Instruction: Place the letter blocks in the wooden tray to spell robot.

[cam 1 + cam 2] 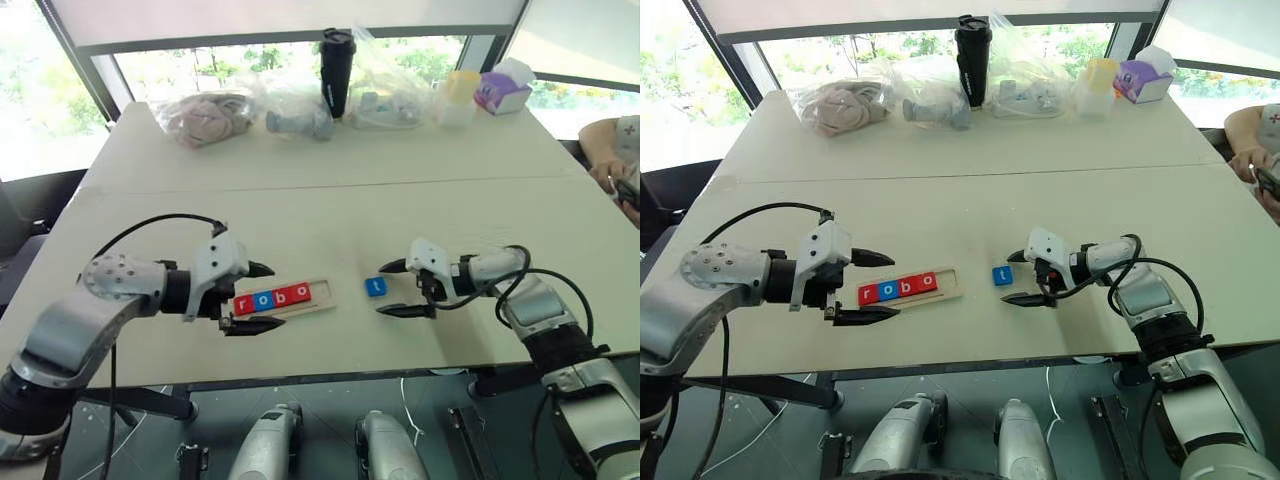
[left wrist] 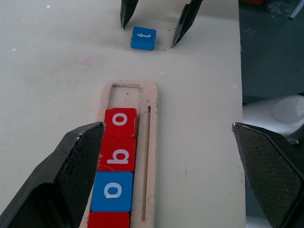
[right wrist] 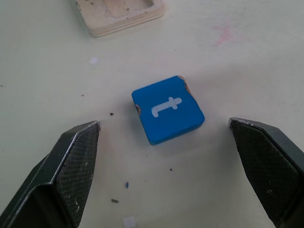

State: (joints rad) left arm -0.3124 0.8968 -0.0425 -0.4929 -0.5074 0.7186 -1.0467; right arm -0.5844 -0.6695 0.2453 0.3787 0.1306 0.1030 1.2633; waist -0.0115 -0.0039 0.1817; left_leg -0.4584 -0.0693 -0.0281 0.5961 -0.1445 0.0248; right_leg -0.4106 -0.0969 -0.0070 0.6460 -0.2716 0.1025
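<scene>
four small flat square letter tiles [image 1: 272, 298], red r, blue o, red b, red o, already sit in the long pale wooden tray [image 1: 322, 297] on the pale desk [image 1: 330, 210], leaving one empty slot at the tray's right end. the step in hand looks like the last one: picking up the small blue square tile with a white t [image 1: 375, 287], which lies flat on the desk just to the right of the tray, apart from it.

the right tool [image 1: 405, 288] has its two black fingers spread wide and holds nothing; it points toward the blue t tile from the right, with the tile just ahead of the fingertips and roughly centred on the gap, not yet between them and not touched. the tile lies turned a little askew to the fingers.

the left tool [image 1: 262, 295] is likewise wide open and empty, its fingers straddling the tray's left end.

next, the right tool probably needs to advance and lower until the fingers flank the tile, close on its edges, then carry it to the open slot with the letter matching the others.
</scene>
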